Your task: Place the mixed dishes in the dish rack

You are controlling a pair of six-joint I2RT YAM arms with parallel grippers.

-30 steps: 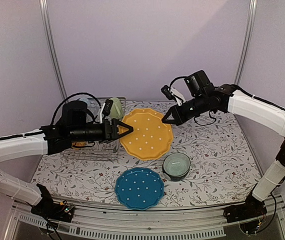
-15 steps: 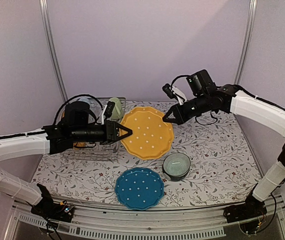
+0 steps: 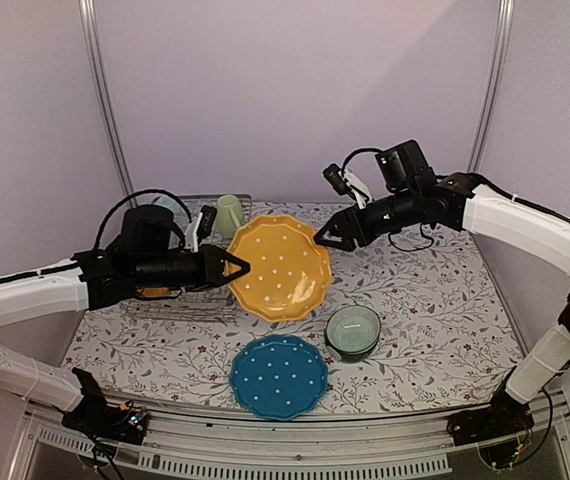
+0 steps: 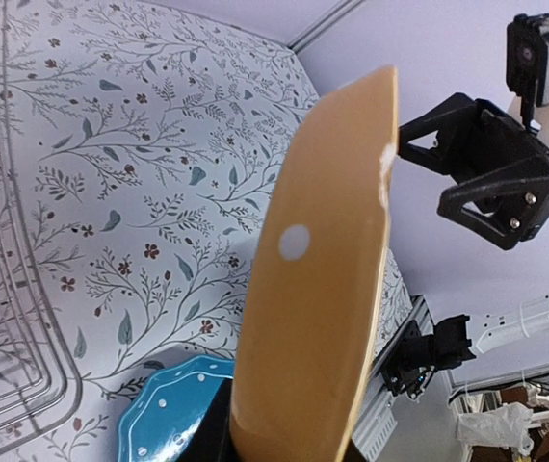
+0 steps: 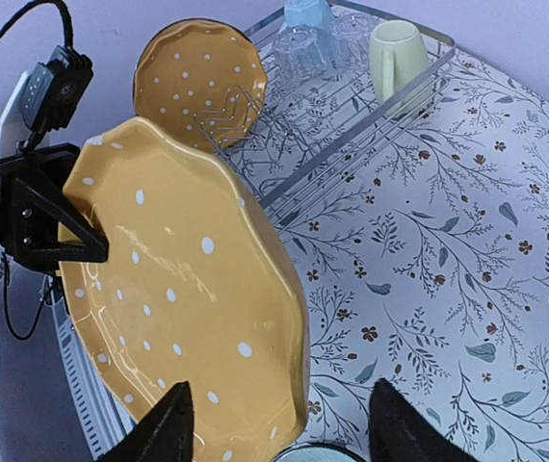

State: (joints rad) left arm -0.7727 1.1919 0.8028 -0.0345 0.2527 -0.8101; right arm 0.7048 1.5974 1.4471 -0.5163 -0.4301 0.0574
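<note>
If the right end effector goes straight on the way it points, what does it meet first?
The yellow dotted plate, gripped at its far rim by the left end effector. The right end effector is open with the near rim ahead, likely between its jaws.

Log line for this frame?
left end effector: shut on yellow dotted plate | right end effector: open beside its rim | plate: lifted

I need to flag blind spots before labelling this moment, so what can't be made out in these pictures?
Left wrist view: the yellow dotted scalloped plate stands edge-on, and the bottom edge cuts off where the left gripper grips it.
Top view: the left arm covers most of the silver wire dish rack and what it holds.
Right wrist view: the light blue mug is cut by the top edge, the teal bowl by the bottom.
</note>
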